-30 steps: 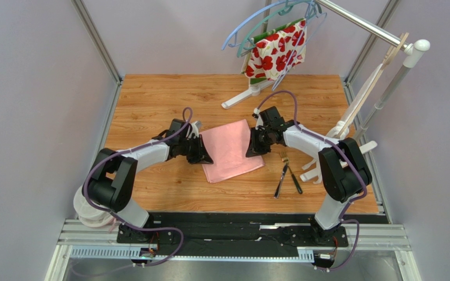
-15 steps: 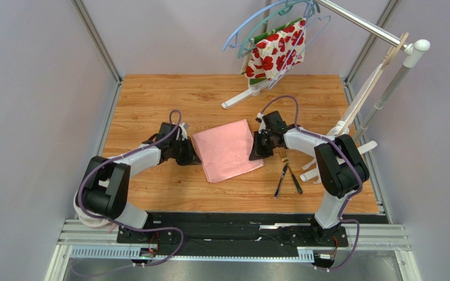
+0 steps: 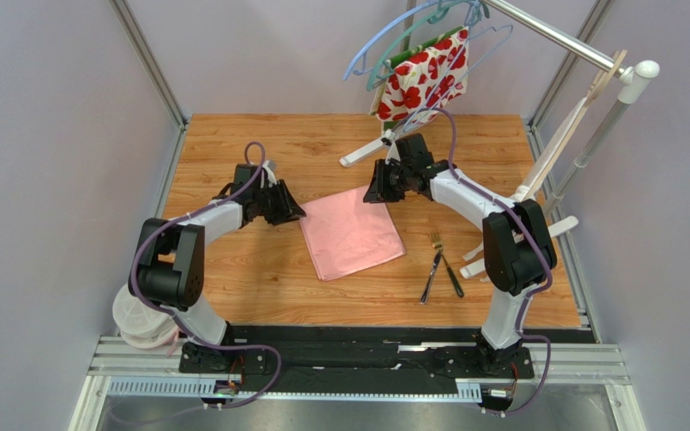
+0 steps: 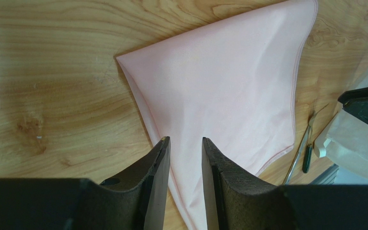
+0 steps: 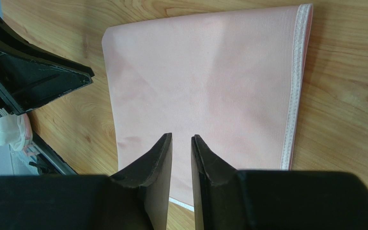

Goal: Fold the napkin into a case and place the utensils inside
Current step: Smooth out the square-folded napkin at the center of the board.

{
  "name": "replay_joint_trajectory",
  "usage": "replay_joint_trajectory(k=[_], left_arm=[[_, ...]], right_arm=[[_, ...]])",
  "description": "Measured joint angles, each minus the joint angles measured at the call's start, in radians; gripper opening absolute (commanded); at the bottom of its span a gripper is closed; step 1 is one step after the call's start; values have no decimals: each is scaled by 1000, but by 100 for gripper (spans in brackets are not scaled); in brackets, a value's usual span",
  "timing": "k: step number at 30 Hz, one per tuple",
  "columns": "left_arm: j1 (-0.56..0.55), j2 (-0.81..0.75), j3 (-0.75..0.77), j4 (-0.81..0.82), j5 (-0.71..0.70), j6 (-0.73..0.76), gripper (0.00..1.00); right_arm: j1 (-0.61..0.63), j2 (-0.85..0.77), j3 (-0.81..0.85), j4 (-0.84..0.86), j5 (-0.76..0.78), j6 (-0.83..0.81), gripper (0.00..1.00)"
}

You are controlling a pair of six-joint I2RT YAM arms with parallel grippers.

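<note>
The light-pink napkin [image 3: 351, 233] lies folded flat in the middle of the wooden table, also seen in the left wrist view [image 4: 229, 86] and in the right wrist view [image 5: 205, 86]. My left gripper [image 3: 290, 214] hovers off its far left corner, open [image 4: 185, 140] with nothing between the fingers. At the far right corner, my right gripper [image 3: 374, 193] is open by a narrow gap [image 5: 181, 136] and holds nothing. The utensils, a gold-tined fork [image 3: 433, 260] and a silver knife, lie crossed on the table right of the napkin.
A rack with hangers and a red-and-white floral cloth [image 3: 425, 76] stands at the back, its white foot [image 3: 367, 148] just behind the right gripper. A white stand [image 3: 524, 197] sits at the right edge. A white roll [image 3: 137, 323] rests by the left arm's base.
Both grippers have opened, let go of the napkin's side edges and drawn back toward its far corners. The napkin now lies flat and free.
</note>
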Motion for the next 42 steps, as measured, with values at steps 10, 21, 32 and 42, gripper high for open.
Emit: replay_joint_trajectory(k=[10,21,32,42], left_arm=[[20,78,84,-6,-68,-32,41],[36,169,121,2,-66,-87,44],[39,235,164,32,-39,-140,18],[98,253,148,154,32,-224,1]], right_arm=[[0,39,11,-14,-14,2,25],[8,43,11,-13,-35,18,25],[10,44,11,-12,-37,19,24],[44,110,23,-4,-48,23,19]])
